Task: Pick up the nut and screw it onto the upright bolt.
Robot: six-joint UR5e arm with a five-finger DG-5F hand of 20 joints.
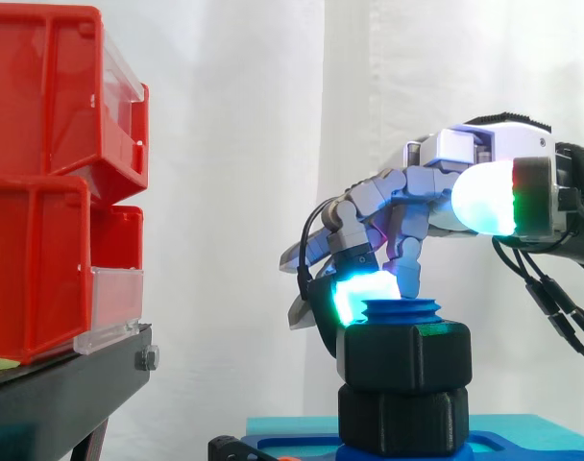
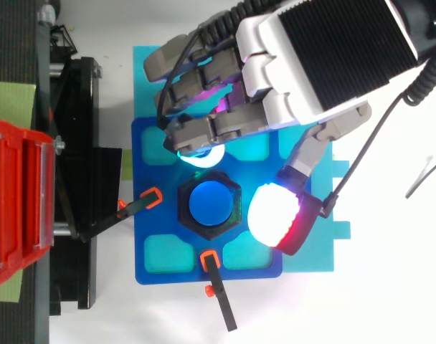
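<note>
— Red bins [image 1: 42, 173] are the biggest thing here: two of them, stacked at the left on a black stand [image 1: 71, 384], before a white curtain.
— And the robot?
— Its hand [image 2: 325, 50] reaches in from the right in the side view, and from the upper right corner seen from above. It hangs bent over the nut and touches the nut's upper rim. I cannot tell whether it grips the nut.
— What lies underneath?
— A white desk [image 2: 383, 301], on it a teal sheet [image 2: 140, 93], and on that a blue plate [image 2: 140, 215] with teal pockets.
— Where is the nut?
— The nut [image 1: 404, 357], black and six-sided, sits at the plate's centre, threaded on the bolt [image 2: 209, 203] near its top. The blue bolt stands upright, and its ribbed tip shows just above the nut. Below the nut, touching it, is a second black six-sided block [image 1: 402, 418] at the bolt's foot.
— Anything smaller?
— Two black clamps with orange tips lie at the plate's edges. One clamp [image 2: 150, 198] is on the side towards the bins and the other [image 2: 211, 261] on the next side. Both point at the nut, near it but apart from it.
</note>
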